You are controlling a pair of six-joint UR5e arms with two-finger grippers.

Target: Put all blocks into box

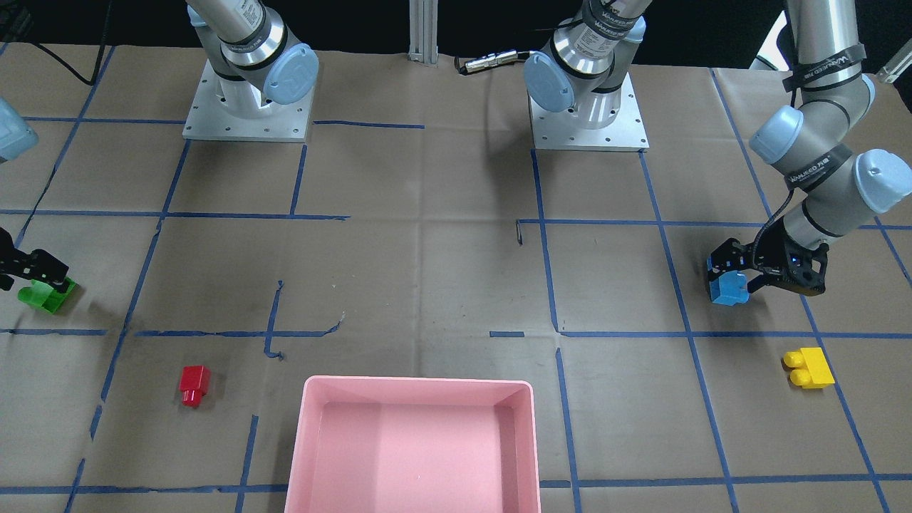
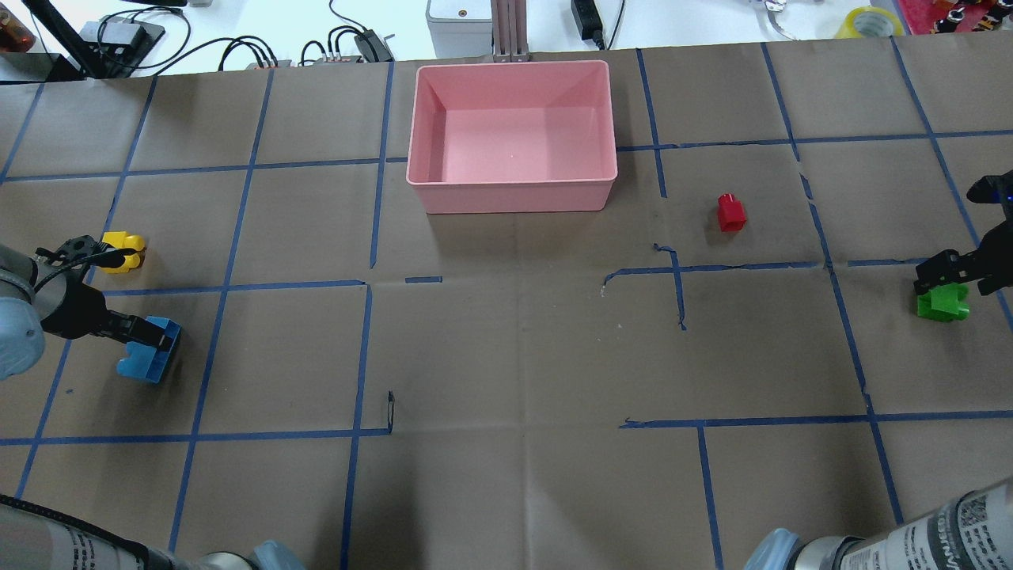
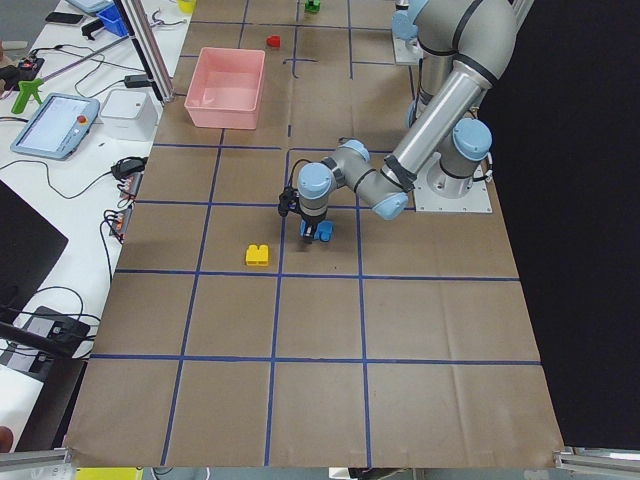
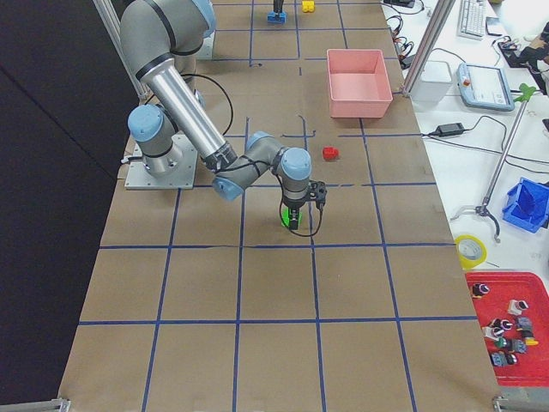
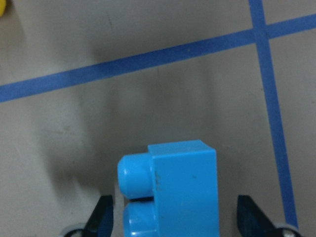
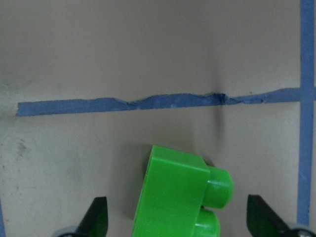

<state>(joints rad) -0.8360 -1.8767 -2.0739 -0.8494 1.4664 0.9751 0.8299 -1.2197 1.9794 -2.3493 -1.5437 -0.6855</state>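
My left gripper [image 1: 737, 281] is open, low over the table, its fingers either side of the blue brick [image 5: 173, 192] with a gap on each side; the brick also shows in the overhead view [image 2: 142, 364]. My right gripper [image 2: 946, 277] is open and straddles the green brick [image 6: 173, 197], which lies on the table [image 1: 44, 298]. The yellow brick [image 1: 809, 368] lies a little beyond the left gripper toward the operators' edge. The red brick [image 1: 194, 385] lies alone between the green brick and the pink box [image 1: 417, 385]. The box holds no brick.
The arm bases [image 1: 246, 107] stand at the robot's edge of the table. Blue tape lines grid the brown paper cover. Cables and a white unit [image 2: 459, 16] sit beyond the table's far edge behind the box.
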